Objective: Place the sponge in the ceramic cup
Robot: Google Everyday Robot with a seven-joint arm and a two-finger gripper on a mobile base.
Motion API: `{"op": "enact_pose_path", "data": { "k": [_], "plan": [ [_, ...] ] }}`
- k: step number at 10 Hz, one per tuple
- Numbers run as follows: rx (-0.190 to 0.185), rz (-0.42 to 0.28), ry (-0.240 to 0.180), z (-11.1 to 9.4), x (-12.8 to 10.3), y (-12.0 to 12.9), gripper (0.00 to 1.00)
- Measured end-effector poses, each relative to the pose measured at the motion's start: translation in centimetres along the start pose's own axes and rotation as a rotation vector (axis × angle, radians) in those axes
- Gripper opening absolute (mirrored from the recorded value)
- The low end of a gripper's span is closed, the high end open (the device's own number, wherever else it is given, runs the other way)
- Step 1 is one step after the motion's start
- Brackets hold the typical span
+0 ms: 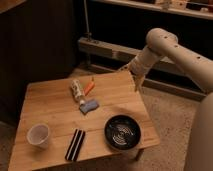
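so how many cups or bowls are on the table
2. The ceramic cup stands near the table's front left corner; the black bowl sits near the front right. None looks hidden. The gripper hangs by the table's far right corner, away from both.

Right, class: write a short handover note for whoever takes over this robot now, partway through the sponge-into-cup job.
The gripper hangs by the far right edge of the table, away from the sponge.
The sponge lies flat mid-table, just in front of the white bottle.
The ceramic cup stands upright near the front left corner, no sponge in it.
Done: nothing yet.
Left: grasp the sponge, carry it to the cup, release.
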Motion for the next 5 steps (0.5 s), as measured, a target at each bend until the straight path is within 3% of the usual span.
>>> {"op": "enact_pose_path", "data": {
  "k": [5],
  "plan": [
    [0.000, 0.000, 0.000, -0.01, 0.00, 0.00, 0.80]
  ]
}}
